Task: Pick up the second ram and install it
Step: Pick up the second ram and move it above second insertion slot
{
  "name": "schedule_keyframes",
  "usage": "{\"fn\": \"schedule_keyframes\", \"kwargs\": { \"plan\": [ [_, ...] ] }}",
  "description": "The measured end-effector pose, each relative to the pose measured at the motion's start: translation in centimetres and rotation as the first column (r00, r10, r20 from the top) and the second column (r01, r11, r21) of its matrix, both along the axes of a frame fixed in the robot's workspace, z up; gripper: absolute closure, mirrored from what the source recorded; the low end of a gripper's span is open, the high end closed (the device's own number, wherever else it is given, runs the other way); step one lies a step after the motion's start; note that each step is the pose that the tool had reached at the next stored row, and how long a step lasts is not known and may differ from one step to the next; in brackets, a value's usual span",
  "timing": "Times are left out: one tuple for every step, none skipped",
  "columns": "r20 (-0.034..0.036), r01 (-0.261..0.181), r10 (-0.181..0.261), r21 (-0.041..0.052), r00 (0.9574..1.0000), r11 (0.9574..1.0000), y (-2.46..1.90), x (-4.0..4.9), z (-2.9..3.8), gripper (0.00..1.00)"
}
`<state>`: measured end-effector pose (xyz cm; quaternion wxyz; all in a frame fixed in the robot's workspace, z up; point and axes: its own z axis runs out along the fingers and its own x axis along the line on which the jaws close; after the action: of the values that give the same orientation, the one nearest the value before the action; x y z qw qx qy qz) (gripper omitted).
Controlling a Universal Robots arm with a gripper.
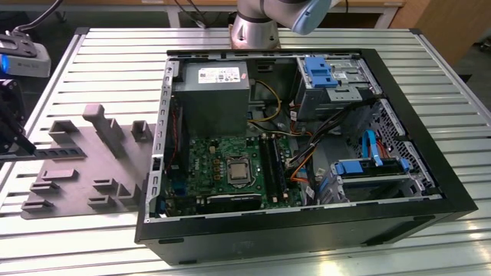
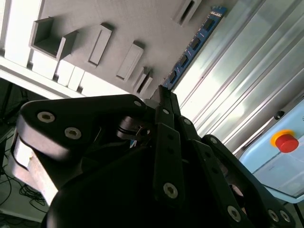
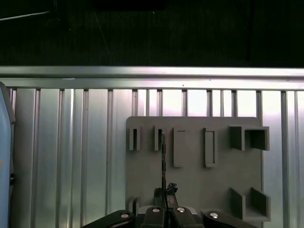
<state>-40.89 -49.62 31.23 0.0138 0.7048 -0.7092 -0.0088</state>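
Blue and set on its long edge, the second ram [image 2: 192, 45] runs straight out ahead of the gripper [image 2: 164, 93]. The jaws are drawn together on the stick's near end, pinching it by its two flat faces. That hold probably keeps the stick upright so that one long edge can go down into a slot.

Beneath and beyond the jaws lies the grey holder plate [image 2: 118, 33], whose narrow upright pockets are made to stand such sticks on edge. Whether the ram's lower edge sits in a pocket or hangs just clear of it, I cannot tell.

The second wrist view gives the ram's face, with its row of dark chips, and a red button [image 2: 286, 142] off to one side of the jaws. The first wrist view has the stick edge-on, a thin dark line level with one pocket. The exterior view adds the open computer case [image 1: 307, 236], where the green motherboard [image 1: 207, 167] and the long black slots [image 1: 268, 167] lie well apart from the jaws, across the plate.
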Motion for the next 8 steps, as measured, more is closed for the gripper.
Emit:
{"fn": "schedule_keyframes", "kwargs": {
  "plan": [
    [0.0002, 0.0, 0.0, 0.0, 1.0, 1.0, 0.0, 0.0, 0.11, 0.89],
    [0.0004, 0.0, 0.0, 0.0, 1.0, 1.0, 0.0, 0.0, 0.21, 0.89],
    [0.0005, 0.0, 0.0, 0.0, 1.0, 1.0, 0.0, 0.0, 0.33, 0.89],
    [0.0006, 0.0, 0.0, -0.0001, 1.0, 1.0, 0.0, 0.0, 0.45, 0.89],
    [0.0008, 0.0, 0.0, 0.0, 1.0, 1.0, 0.0, 0.0, 0.56, 0.89],
    [0.001, 0.0, 0.0, 0.0001, 1.0, 1.0, 0.0, 0.0, 0.67, 0.89],
    [0.0011, 0.0, 0.0, 0.0001, 1.0, 1.0, 0.0, 0.0, 0.79, 0.89],
    [0.001, 0.0, 0.0, 0.0, 1.0, 1.0, 0.0, 0.0, 0.91, 0.89]
  ]
}}
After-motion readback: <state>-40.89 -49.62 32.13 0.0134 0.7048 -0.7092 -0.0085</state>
